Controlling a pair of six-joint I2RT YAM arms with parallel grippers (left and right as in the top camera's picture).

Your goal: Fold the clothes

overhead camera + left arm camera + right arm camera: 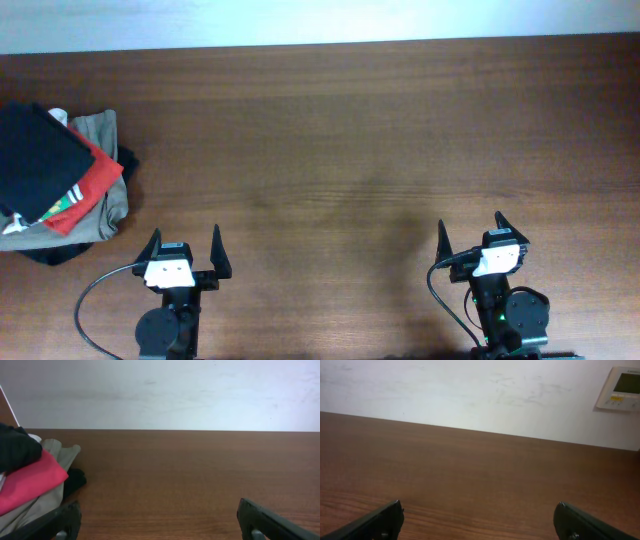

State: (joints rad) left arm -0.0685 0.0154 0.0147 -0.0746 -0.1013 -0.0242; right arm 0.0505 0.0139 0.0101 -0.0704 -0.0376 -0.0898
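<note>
Wood table (350,130), white wall (470,395) with thermostat panel (619,389)

no legible text, wall panel (621,389) markings blurred

The T-shirt (35,165) lies atop a pile of folded garments (108,205) at the table's (350,130) left edge.

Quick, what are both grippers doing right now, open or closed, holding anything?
Left gripper: open, holding nothing.
Right gripper: open, holding nothing.
</note>
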